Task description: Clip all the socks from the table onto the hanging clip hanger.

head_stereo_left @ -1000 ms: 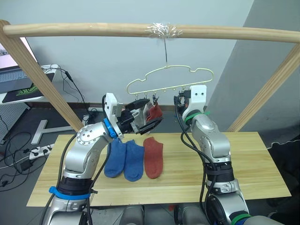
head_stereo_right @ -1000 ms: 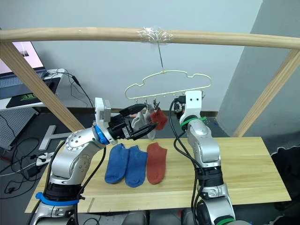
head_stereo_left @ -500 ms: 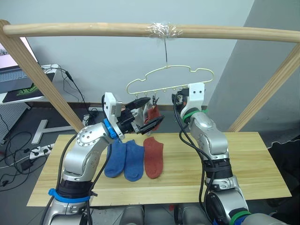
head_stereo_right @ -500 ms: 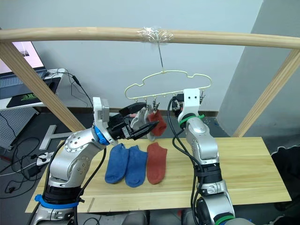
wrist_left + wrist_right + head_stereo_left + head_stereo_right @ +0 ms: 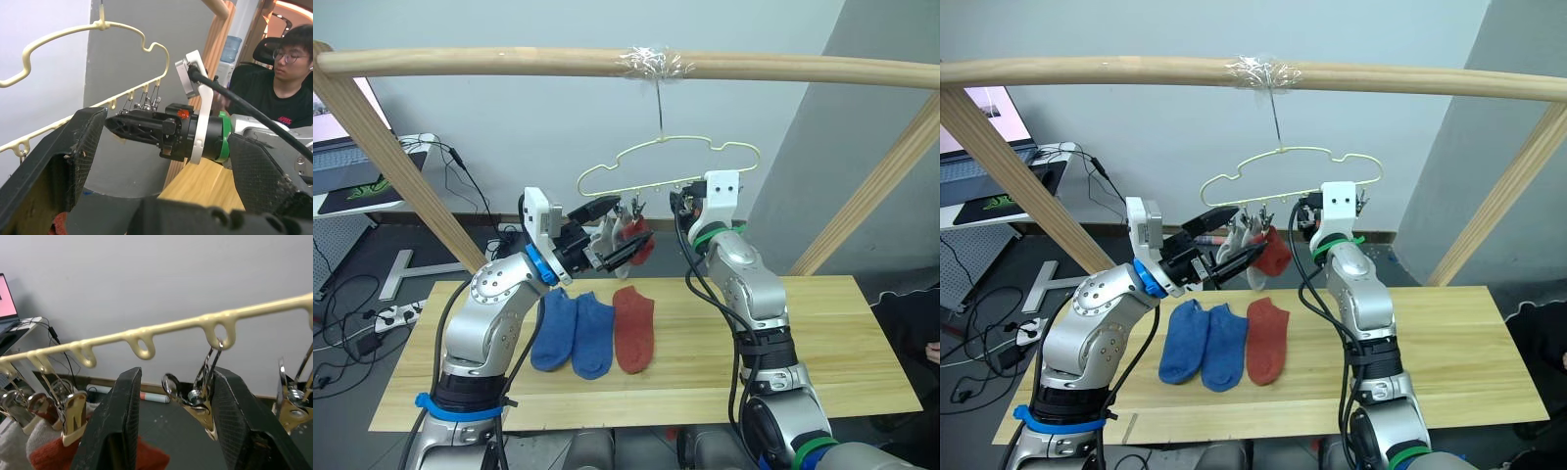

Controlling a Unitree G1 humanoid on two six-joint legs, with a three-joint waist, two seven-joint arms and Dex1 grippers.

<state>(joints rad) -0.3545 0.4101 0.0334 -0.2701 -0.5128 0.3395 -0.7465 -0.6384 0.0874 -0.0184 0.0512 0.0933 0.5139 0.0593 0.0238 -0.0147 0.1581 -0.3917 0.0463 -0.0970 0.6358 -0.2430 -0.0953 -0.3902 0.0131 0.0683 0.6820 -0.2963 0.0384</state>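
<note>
Raised since a second ago, the left gripper stands spread beside the rust sock and grey sock hanging from the clip hanger. Right gripper, fingers apart, straddles a clip. Below them, three socks lie on the table. No legible writing.

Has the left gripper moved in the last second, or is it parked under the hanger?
Yes. The left gripper has risen a little toward the hanger's row of clips, open beside the red sock hanging there.
</note>
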